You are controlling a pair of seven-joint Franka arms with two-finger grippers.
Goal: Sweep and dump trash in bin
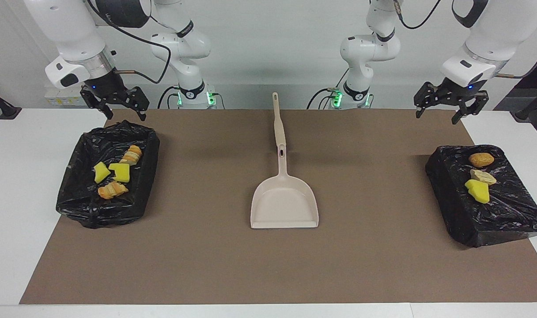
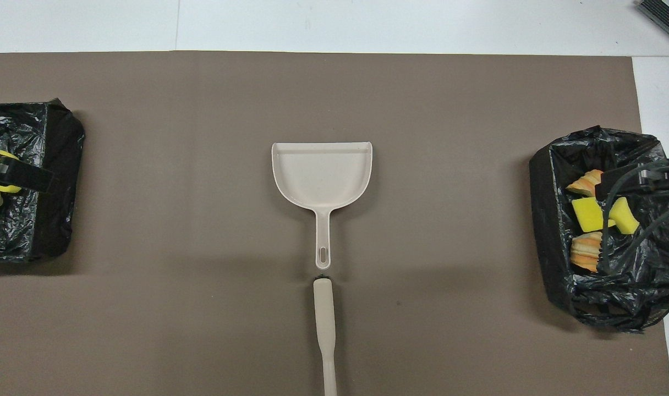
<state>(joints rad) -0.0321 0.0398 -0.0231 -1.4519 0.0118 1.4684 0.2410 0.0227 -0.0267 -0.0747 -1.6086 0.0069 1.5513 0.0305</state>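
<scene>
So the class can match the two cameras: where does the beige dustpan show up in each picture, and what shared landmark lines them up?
Facing view: the dustpan lies mid-mat, its scoop toward the bottom of the picture, its handle pointing up toward the robots.
Overhead view: the dustpan is again central, but its scoop is uppermost and its handle points down.
Shared landmark: the beige brush handle, end to end with the dustpan's handle.

White arms (image 1: 370,48) (black cables)
</scene>
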